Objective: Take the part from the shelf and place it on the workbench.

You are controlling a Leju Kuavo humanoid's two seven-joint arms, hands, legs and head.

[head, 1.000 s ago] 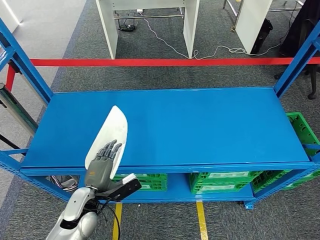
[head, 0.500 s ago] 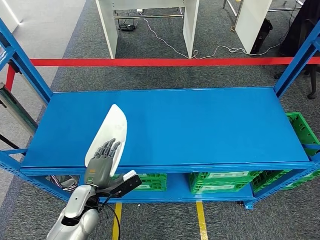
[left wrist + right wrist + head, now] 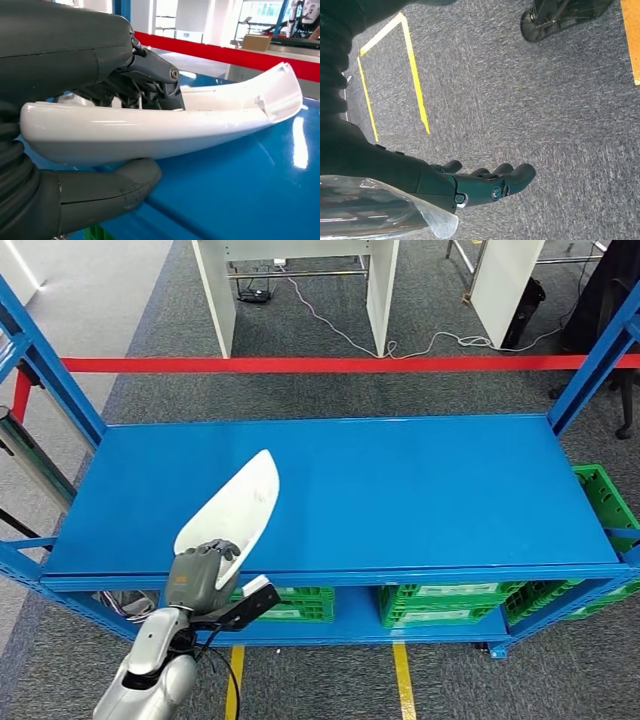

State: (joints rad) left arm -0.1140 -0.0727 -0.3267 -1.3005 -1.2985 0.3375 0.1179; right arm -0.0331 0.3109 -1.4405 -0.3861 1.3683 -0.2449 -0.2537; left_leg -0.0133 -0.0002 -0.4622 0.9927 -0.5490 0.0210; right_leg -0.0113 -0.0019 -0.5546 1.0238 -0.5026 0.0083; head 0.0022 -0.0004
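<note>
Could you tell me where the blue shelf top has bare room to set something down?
The blue shelf top is bare across its middle and right, from the white part to the right upright. The back strip along the red bar is free too. The only crowded spot is front left, where the left hand holds the part.

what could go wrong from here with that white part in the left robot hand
The left robot hand grips the white part only at its near end, so the long free end could lever it out of the grip. That far end hangs low over the blue shelf and might catch the surface when the arm pulls back. The shelf's front edge lies right under the hand and could snag it.
</note>
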